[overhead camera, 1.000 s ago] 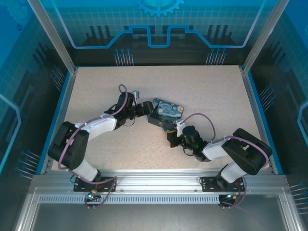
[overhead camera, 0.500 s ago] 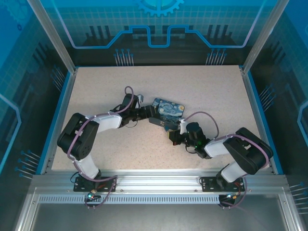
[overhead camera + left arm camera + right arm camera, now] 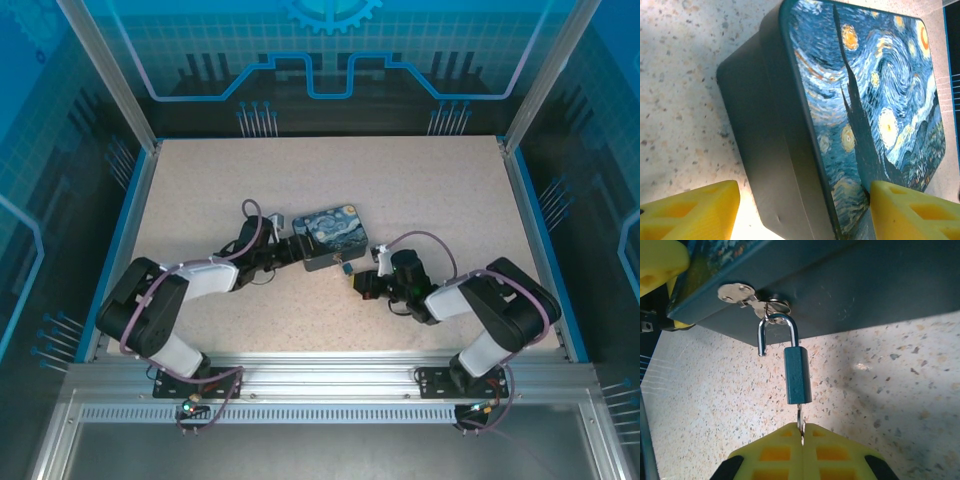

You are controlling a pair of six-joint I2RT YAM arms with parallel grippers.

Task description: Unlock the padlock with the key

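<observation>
Padlock (image 3: 798, 375) just above right fingers (image 3: 775, 452) — clamped on key (image 3: 800, 426), left fingers (image 3: 690, 212) wide.

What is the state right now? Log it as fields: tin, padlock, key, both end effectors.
tin: blue swirl-print box
padlock: hooked through the tin's hasp; shackle open, one leg free
key: in the padlock's base
left end effector: straddling the tin, grip unclear
right end effector: shut on the key

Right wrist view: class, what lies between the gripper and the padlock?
The key, pinched by the right gripper and entering the padlock, in the right wrist view.
</observation>
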